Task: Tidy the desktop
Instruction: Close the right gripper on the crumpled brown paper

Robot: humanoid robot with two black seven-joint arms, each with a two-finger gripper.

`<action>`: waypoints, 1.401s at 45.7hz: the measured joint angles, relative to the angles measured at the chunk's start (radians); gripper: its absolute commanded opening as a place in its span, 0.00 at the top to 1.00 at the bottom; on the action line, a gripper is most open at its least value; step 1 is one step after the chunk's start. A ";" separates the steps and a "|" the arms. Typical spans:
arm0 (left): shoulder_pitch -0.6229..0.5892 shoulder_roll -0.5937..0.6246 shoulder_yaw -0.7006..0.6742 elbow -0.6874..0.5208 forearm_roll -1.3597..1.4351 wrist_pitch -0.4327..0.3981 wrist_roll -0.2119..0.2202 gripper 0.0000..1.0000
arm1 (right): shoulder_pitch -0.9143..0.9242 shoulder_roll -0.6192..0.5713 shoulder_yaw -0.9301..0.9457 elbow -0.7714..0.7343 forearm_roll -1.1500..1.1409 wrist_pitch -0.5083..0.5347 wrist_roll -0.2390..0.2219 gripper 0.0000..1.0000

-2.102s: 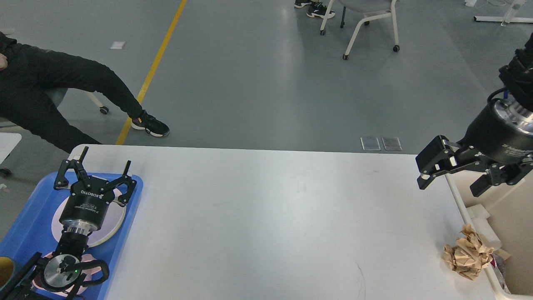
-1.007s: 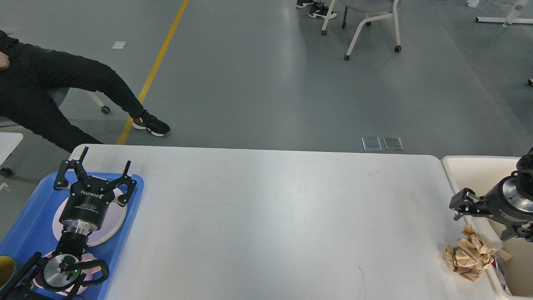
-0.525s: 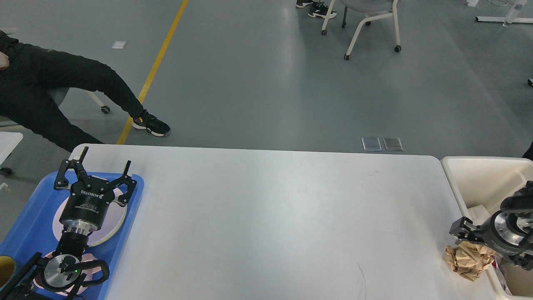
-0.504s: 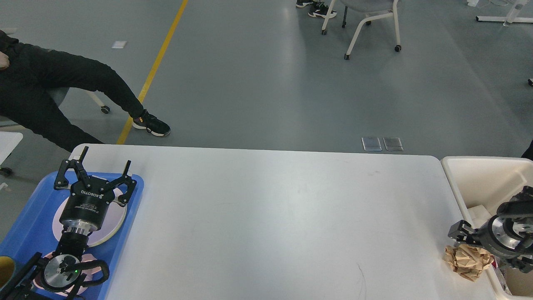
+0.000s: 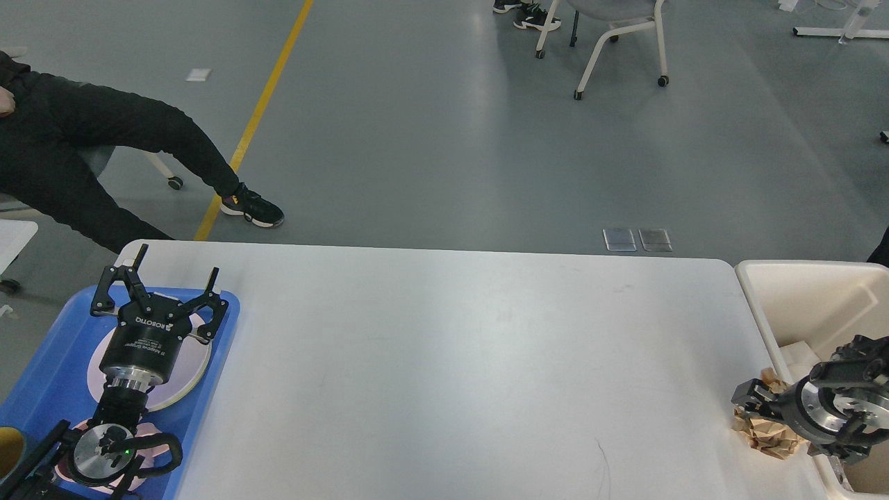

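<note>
While low over crumpled paper [image 5: 762, 436], right gripper [image 5: 753, 403]; desktop [image 5: 458, 361] beneath.

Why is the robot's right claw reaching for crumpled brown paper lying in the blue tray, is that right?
Not quite. In the head view the crumpled brown paper lies on the white desktop, beside the beige bin. The right claw is down at it there; the blue tray is far left.

The wide white rectangular desktop [image 5: 444, 361] with rounded corners carries two things — a blue plastic tray [image 5: 42, 389] at its left edge, crumpled brown paper [image 5: 760, 430] at its right.
</note>
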 measured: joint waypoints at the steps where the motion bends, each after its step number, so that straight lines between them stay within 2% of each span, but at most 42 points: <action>1: 0.000 0.000 0.000 0.000 0.000 0.000 0.000 0.04 | -0.003 0.000 0.000 -0.001 0.000 -0.007 0.000 0.00; 8: 0.000 0.000 0.000 0.000 0.000 0.000 0.000 0.04 | -0.015 0.000 0.001 -0.002 0.000 -0.060 0.000 0.04; 10: 0.000 0.000 0.000 0.000 0.000 0.000 0.000 0.04 | -0.016 0.001 0.001 -0.002 0.000 -0.075 0.000 0.10; 12: 0.000 0.000 0.000 0.000 0.000 0.000 0.000 0.04 | -0.015 0.003 0.002 -0.002 0.000 -0.091 0.000 0.18; 16: 0.000 0.000 0.000 0.000 0.000 0.000 0.000 0.04 | -0.014 0.011 0.006 -0.002 0.001 -0.118 0.000 0.42; 25: 0.000 0.000 0.000 0.000 0.000 0.000 0.000 0.04 | -0.014 0.015 0.013 -0.001 0.036 -0.138 0.000 0.71; 29: 0.000 0.000 0.000 0.000 0.000 0.000 0.000 0.04 | -0.015 0.016 0.013 -0.001 0.054 -0.138 -0.001 0.99; 41: 0.000 0.000 0.000 0.000 0.000 0.000 0.000 0.04 | -0.031 0.015 0.013 0.000 0.065 -0.123 -0.006 1.00; 47: 0.000 0.000 0.000 0.000 0.000 0.000 0.000 0.04 | -0.019 0.005 0.013 0.004 0.066 -0.084 -0.008 1.00; 58: 0.000 0.000 0.000 0.000 0.000 0.000 0.000 0.04 | 0.057 -0.046 0.011 0.039 0.068 0.029 -0.010 1.00; 64: 0.000 0.000 0.000 0.000 0.000 0.000 0.000 0.04 | 0.175 -0.108 -0.004 0.078 0.076 0.170 -0.024 1.00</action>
